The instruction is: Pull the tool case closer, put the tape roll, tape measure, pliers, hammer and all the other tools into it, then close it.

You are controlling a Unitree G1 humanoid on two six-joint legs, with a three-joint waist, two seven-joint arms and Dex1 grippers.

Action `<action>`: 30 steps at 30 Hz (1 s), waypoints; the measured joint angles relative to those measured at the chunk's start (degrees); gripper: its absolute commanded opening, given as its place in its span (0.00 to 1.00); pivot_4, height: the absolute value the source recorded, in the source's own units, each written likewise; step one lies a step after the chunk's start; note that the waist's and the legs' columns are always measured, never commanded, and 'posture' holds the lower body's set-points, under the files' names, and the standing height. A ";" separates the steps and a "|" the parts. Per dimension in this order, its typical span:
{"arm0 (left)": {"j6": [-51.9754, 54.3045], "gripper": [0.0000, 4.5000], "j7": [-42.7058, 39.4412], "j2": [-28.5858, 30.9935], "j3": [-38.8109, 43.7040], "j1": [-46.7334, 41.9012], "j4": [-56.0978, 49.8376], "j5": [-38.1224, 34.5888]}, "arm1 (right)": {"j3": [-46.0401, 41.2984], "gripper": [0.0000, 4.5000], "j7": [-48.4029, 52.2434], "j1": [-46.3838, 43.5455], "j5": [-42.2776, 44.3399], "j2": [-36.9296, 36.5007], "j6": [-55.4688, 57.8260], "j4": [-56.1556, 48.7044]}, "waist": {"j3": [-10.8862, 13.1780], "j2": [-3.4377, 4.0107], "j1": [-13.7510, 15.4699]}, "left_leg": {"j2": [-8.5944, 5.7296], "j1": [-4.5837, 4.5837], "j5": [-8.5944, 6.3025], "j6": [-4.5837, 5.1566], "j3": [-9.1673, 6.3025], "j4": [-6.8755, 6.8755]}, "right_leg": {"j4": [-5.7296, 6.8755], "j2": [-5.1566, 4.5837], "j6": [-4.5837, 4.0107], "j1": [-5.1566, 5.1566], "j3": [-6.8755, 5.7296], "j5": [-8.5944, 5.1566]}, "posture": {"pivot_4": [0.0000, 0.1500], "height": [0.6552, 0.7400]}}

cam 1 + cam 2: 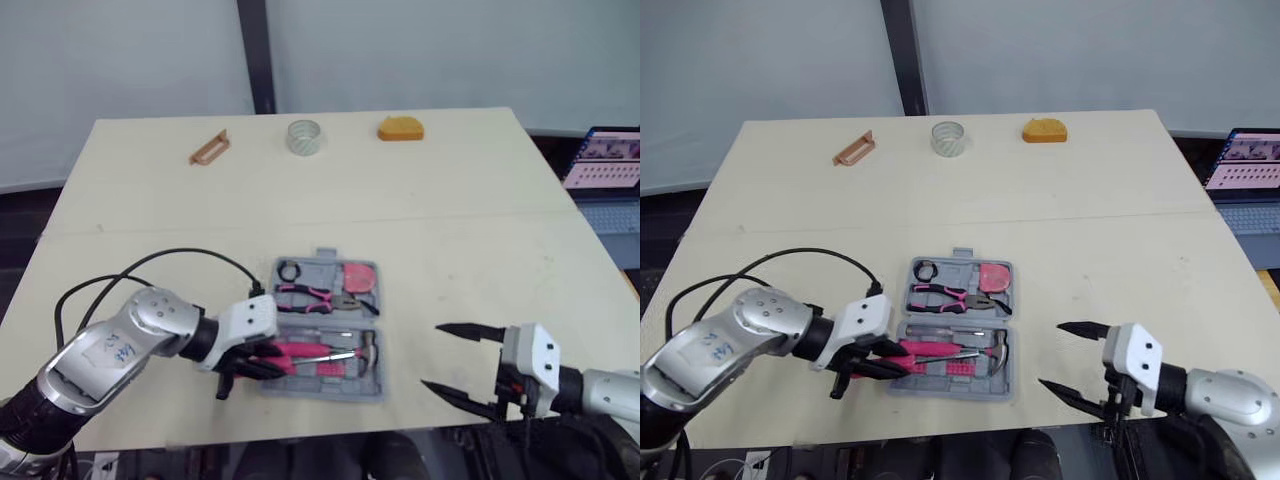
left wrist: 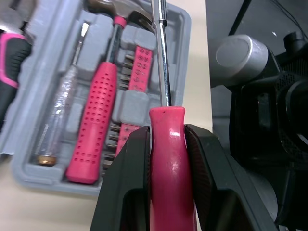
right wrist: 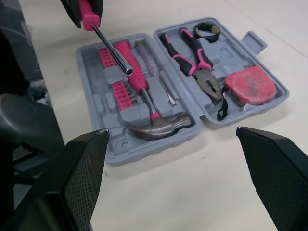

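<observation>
- Left gripper (image 2: 167,131) is clamped on the pink screwdriver (image 2: 167,149) by its handle, with the shaft out over the near half of the open tool case (image 3: 154,149). The grip sits far back, so the tip may wander.
- If it misses its slot and lands across the hammer (image 3: 159,126), the lid likely won't shut.
- Right gripper (image 1: 432,356) is spread wide and empty, right of the case. Nothing braces the case, so a push could slide it.

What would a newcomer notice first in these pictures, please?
The open grey case near the front of the table holds a pink hammer and pliers. The left gripper grips a pink screwdriver over it, while the right gripper sits open to its right.
</observation>
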 measured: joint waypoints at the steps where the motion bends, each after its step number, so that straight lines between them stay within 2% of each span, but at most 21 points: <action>1: -0.01 0.13 0.32 -0.29 -1.22 -0.09 -0.20 0.88 | -0.07 1.00 0.52 0.02 0.18 -0.01 -0.19 0.03 | 0.00 0.00 0.01 | 0.00 0.00 0.00 0.00 0.00 0.01 | 0.00 0.00 0.00 0.00 0.00 0.00 | 1.00 1.00; 16: 1.93 0.13 1.20 -3.83 -12.96 -8.05 1.12 10.11 | -0.78 1.00 4.86 0.62 0.34 -1.48 -1.18 0.79 | 0.01 -0.01 0.95 | -0.01 -0.02 0.00 0.00 0.00 0.07 | 0.02 0.00 0.00 0.00 0.00 0.00 | 1.00 1.00; 30: 11.09 0.13 2.29 -11.59 -20.27 -17.77 0.81 10.95 | -0.20 1.00 4.97 0.98 0.11 -1.47 -2.01 0.77 | 0.01 -0.03 1.39 | -0.01 -0.04 0.00 0.01 -0.01 0.14 | 0.06 0.00 0.00 0.02 -0.01 0.00 | 1.00 1.00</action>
